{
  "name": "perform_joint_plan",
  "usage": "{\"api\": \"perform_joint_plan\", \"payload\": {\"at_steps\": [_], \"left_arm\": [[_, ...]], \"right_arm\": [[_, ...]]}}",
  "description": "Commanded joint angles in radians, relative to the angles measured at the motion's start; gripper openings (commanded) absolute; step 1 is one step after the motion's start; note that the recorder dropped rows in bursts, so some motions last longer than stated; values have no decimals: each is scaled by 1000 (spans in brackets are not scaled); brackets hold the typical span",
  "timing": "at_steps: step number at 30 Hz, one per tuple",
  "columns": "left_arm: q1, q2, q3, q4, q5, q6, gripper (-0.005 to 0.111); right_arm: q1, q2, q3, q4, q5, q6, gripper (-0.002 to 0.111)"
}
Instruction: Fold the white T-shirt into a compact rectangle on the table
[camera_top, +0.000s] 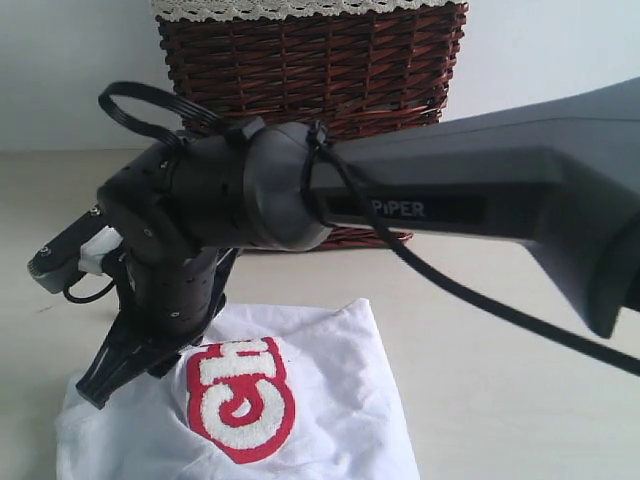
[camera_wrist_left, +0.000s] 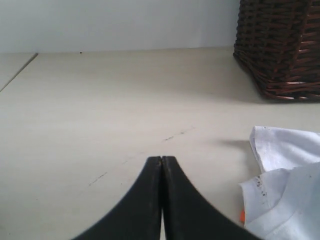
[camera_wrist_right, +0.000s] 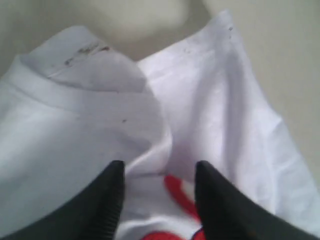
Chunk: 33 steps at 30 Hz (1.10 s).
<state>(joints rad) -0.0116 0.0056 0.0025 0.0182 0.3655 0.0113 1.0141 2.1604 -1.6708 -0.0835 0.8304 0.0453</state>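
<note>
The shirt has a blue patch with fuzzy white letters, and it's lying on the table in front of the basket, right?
Not quite: the patch on the white T-shirt is red, not blue, as the exterior view shows. Its letters are white, and the shirt lies on the table in front of the basket.

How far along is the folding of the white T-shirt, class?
Nearly done: the white T-shirt already lies in layers, red logo up, but wrinkled and uneven. In hand: the right end effector, jaws apart, hovers above the cloth; the left end effector is shut, empty, over the table. Left: squaring it into a compact rectangle.
</note>
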Motion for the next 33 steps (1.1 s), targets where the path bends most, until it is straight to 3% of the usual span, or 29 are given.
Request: {"api": "perform_joint_plan", "payload": {"at_steps": [1, 3, 13, 18, 25, 30, 33], "left_arm": [[4, -6, -3, 4, -8, 1, 0], [4, -6, -3, 4, -8, 1, 0], [4, -6, -3, 4, -8, 1, 0], [4, -6, -3, 4, -8, 1, 0], [4, -6, -3, 4, -8, 1, 0], [4, -6, -3, 4, -8, 1, 0], [4, -6, -3, 4, -8, 1, 0]], "right_arm": [[9, -30, -4, 41, 114, 25, 67], [9, -18, 4, 64, 121, 35, 60], [9, 35, 5, 61, 27, -16, 0], [9, 27, -3, -122, -40, 92, 0], [9, -78, -11, -181, -80, 112, 0], [9, -78, -11, -335, -138, 292, 0], [9, -24, -11, -333, -150, 331, 0]]}}
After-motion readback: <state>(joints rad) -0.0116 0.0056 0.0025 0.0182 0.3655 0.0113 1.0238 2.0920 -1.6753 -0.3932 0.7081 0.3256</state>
